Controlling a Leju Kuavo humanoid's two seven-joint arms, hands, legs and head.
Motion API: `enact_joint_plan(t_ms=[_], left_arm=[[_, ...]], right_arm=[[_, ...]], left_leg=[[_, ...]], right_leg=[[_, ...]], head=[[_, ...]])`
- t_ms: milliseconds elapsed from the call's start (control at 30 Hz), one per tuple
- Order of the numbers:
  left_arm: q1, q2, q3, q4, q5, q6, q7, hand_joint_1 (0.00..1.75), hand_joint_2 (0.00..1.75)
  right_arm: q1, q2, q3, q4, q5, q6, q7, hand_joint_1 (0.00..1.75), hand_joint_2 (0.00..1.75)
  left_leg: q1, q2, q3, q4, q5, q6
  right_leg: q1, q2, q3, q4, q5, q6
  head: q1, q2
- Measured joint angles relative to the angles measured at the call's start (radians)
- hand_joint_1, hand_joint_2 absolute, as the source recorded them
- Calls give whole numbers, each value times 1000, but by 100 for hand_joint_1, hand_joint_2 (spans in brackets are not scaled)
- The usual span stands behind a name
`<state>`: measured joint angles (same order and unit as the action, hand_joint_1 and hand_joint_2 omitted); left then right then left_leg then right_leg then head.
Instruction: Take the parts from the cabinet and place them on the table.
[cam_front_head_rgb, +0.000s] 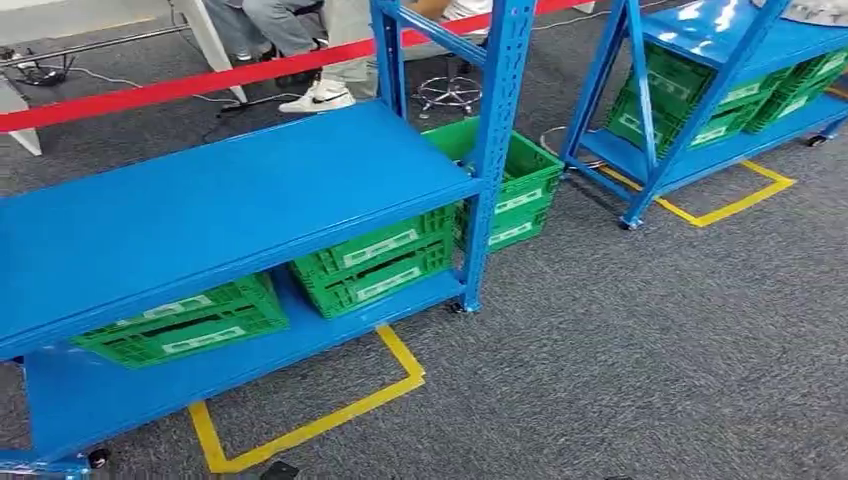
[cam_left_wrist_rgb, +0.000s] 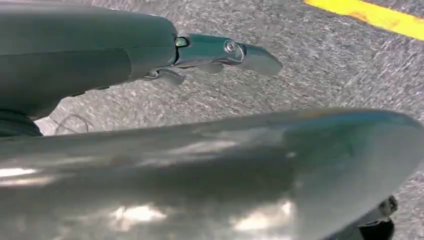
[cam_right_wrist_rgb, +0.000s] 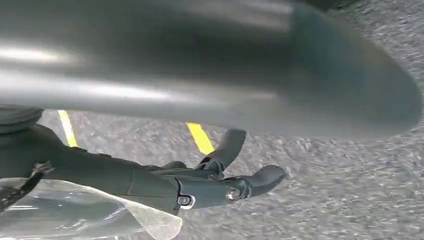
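I saw my right hand (cam_right_wrist_rgb: 210, 185) open and empty over the carpet (cam_right_wrist_rgb: 325, 200), while my left hand (cam_left_wrist_rgb: 200, 55) had its fingers (cam_left_wrist_rgb: 257, 57) straight, holding nothing.

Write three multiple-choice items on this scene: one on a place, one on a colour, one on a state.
1. The near rack's middle green crate sits: A on the top shelf; B on the lower shelf; C on a table.
2. The floor tape by that rack is: A yellow; B white; C green.
3. The left hand is: A gripping a crate; B holding nothing; C pressing a shelf.

Answers: B, the crate sits beneath the blue top shelf; A, a yellow outline on the carpet; B, fingers extended over bare carpet.
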<state>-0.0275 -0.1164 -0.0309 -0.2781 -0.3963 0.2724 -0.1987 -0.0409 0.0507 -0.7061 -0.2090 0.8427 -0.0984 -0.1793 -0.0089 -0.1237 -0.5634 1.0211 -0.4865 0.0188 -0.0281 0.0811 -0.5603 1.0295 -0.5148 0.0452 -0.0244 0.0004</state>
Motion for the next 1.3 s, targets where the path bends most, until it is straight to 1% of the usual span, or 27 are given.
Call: enact_joint_plan(t_ms=[67,100,133,167,233,267,300,333,400,433,467,567,600,633,667,733,767,800,867,900,933,967,1100,1167,1200,1267,1300], left_arm=[[7,0,-1,0,2,0,0,0,0],[8,5,-1,0,3,1,0,0,0],[7,2,-2,0,3,2,0,0,0],[4,2,-2,0,5,2,0,0,0],[1,2,-3,0,5,2,0,0,0],[2,2,-3,0,6,2,0,0,0],[6,2,-3,0,6,2,0,0,0],[8,2,-3,0,7,2,0,0,0],[8,3,-3,0,7,2,0,0,0],[7,3,-3,0,8,3,0,0,0],[3,3,-3,0,8,2,0,0,0],[5,3,-3,0,8,2,0,0,0],[8,4,-3,0,8,2,0,0,0],[10,4,-3,0,10,2,0,0,0],[7,5,-3,0,11,2,0,0,0],[2,2,-3,0,16,0,0,0,0],[2,1,-3,0,17,0,0,0,0],[3,1,-3,0,18,0,0,0,0],[8,2,-3,0,21,1,0,0,0],[8,1,-3,0,24,1,0,0,0],[7,0,-3,0,26,2,-1,0,0],[4,0,-3,0,26,2,-1,0,0],[9,2,-4,0,27,4,-2,0,0],[8,3,-5,0,27,5,-2,0,0],[4,3,-6,0,27,5,-2,0,0],[3,3,-9,0,28,5,-2,0,0],[5,3,-11,0,29,5,-2,0,0]], right_arm=[[0,0,0,0,0,0,0,0,0],[-1,4,2,0,1,0,-1,0,0],[-1,1,2,0,2,1,-2,0,0],[1,1,2,0,2,1,-2,0,0],[6,1,2,0,2,1,-2,0,0],[7,1,2,0,2,1,-2,0,0],[6,1,3,0,2,1,-2,0,0],[6,1,3,0,2,1,-2,0,0],[6,1,4,0,2,1,-2,0,0],[6,1,4,0,2,1,-2,0,0],[6,1,4,0,2,1,-3,0,0],[0,1,4,0,2,1,-3,0,0],[-5,1,5,-1,2,1,-3,0,0],[-8,0,5,-1,2,1,-3,0,0],[-7,1,5,-1,2,1,-3,0,0],[-2,1,5,0,2,1,-3,0,0],[2,0,5,0,1,1,-3,0,0],[4,0,5,0,0,1,-3,0,0],[5,-1,5,0,0,1,-3,0,0],[5,-1,5,0,-1,1,-3,0,0],[5,-1,5,0,-2,1,-3,0,0],[6,0,6,1,-2,1,-4,0,0],[2,0,6,1,-3,0,-4,0,0],[3,1,7,1,-5,0,-5,0,0],[7,1,7,1,-5,-1,-5,0,0],[9,1,7,1,-6,-2,-5,0,0],[8,1,7,1,-7,-2,-5,0,0]], left_leg=[[5,-22,-5,-4,3,-10],[4,-24,-3,1,-3,-14],[-2,37,-14,27,-21,-22],[1,76,-43,84,-53,-29],[8,111,-123,240,-119,-38],[11,116,-152,294,-129,-41],[14,118,-156,295,-112,-43],[14,120,-138,254,-75,-42],[12,146,-61,94,17,-33],[4,200,-27,23,34,-23],[-10,219,-17,3,16,-17],[-10,184,-22,6,10,-5],[-3,169,-13,-8,18,4],[1,160,-8,-13,22,9],[4,149,-8,-14,23,15],[4,117,-8,-14,20,20],[3,101,-8,-13,19,21],[3,86,-5,-13,18,21],[4,52,3,-11,12,17],[6,38,9,-10,8,12],[7,26,10,-8,4,7],[0,14,6,1,-2,-2],[10,-27,-2,-4,1,-21],[5,74,-21,46,-33,-32],[8,100,-54,114,-69,-37],[14,116,-133,268,-130,-44],[15,118,-153,304,-131,-46]], right_leg=[[4,-18,3,0,1,-11],[-6,-37,10,-9,5,-19],[-4,-47,14,-13,2,-25],[-3,-63,18,-13,0,-31],[1,-98,23,-13,-8,-35],[2,-113,25,-13,-11,-35],[2,-126,29,-13,-14,-35],[2,-139,35,-13,-18,-33],[3,-163,49,-13,-28,-28],[3,-174,54,-15,-33,-23],[11,-185,52,-13,-42,-14],[11,-225,79,-28,-46,-3],[11,-224,86,-28,-50,4],[7,-156,75,-13,-64,8],[6,-110,49,39,-95,7],[6,-85,-43,211,-162,8],[7,-83,-84,272,-174,9],[7,-83,-107,291,-162,9],[6,-80,-86,193,-68,7],[5,-66,-52,101,-11,5],[0,-22,-27,28,23,6],[-4,17,-15,6,7,3],[-3,-22,3,-4,4,-20],[-3,-50,12,-10,3,-32],[-1,-66,14,-10,0,-35],[3,-100,20,-10,-7,-40],[4,-112,23,-9,-11,-40]], head=[[2,0],[2,0],[-7,0],[-19,0],[-17,0],[-16,0],[-17,0],[-17,0],[-17,0],[-17,0],[-18,0],[-16,0],[-17,0],[-11,0],[-10,0],[-5,0],[-5,0],[-5,0],[-5,0],[-5,0],[-3,0],[-2,0],[-5,0],[-16,0],[-15,0],[-14,0],[-16,0]])
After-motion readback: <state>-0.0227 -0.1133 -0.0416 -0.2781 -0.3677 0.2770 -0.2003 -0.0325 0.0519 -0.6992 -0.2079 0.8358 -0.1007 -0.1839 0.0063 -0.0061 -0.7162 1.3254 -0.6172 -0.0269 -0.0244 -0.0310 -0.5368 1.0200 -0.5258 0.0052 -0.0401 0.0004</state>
